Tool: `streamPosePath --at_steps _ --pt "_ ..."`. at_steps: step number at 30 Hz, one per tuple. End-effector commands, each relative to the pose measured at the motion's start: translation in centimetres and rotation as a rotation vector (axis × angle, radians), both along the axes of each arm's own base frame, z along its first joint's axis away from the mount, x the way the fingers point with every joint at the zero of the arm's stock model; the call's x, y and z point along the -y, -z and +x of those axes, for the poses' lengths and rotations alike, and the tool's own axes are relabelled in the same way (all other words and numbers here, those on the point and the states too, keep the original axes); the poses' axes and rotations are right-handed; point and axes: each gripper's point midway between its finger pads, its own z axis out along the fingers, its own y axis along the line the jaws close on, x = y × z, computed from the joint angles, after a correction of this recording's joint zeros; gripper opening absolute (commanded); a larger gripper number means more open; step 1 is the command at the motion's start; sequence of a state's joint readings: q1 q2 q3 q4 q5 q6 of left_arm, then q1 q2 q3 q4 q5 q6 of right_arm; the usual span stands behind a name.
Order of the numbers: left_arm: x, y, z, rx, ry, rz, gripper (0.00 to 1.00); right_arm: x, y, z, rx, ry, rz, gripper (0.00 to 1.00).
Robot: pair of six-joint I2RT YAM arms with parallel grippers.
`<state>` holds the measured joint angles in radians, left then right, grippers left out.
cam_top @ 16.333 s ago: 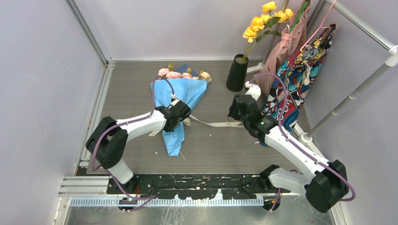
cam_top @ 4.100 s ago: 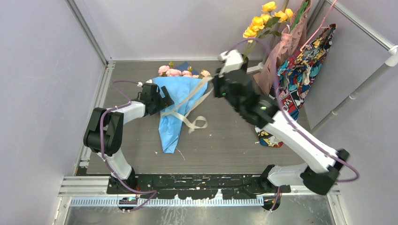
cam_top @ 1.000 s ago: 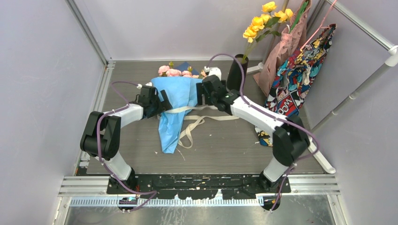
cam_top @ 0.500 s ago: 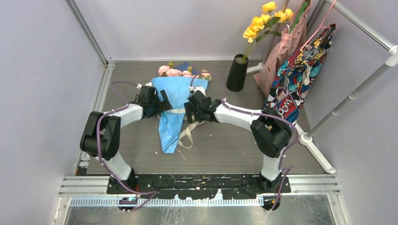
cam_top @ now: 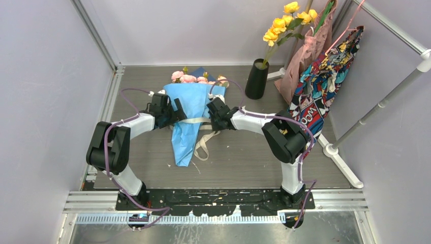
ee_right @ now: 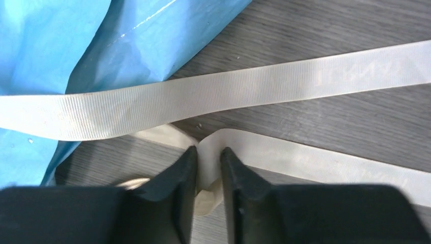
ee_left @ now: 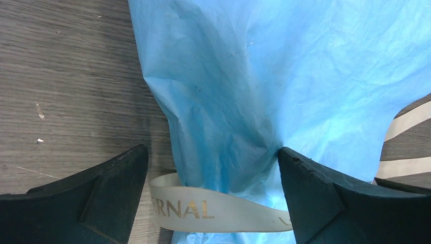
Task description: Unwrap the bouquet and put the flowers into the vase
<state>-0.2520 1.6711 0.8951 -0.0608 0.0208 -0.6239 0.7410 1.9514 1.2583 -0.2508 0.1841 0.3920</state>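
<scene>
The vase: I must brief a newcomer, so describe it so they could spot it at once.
Start at the grey wooden table and go to its far right corner, beside the colourful patterned bag. The vase stands upright there, right of the blue-wrapped bouquet. It is the only tall matte black cylinder, with yellow flowers rising from it.

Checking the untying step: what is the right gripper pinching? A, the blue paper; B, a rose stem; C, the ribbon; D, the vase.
C: the right wrist view shows the right gripper with its fingers closed on a fold of the ribbon.
</scene>
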Motion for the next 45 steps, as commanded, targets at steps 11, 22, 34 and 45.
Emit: streamPosePath --at_steps 11,22,34,45 --pt "-0.6 0.1 -2.2 -0.055 0.011 0.012 1.0 5.0 -8.2 -0.5 0.07 0.154 0.052 0.01" --pt "-0.6 -5.9 -3.3 0.086 0.032 -0.021 1.0 19.6 -25.6 -1.8 0.372 0.48 0.108 0.01" --pt "-1.4 -8.3 -4.1 0.146 0.028 0.0 1.0 24.6 -33.1 -1.3 0.463 0.515 0.21 0.01" --pt "-1.6 -8.0 -4.3 0.139 0.022 0.007 1.0 15.7 -21.6 -1.5 0.26 0.31 0.231 0.01"
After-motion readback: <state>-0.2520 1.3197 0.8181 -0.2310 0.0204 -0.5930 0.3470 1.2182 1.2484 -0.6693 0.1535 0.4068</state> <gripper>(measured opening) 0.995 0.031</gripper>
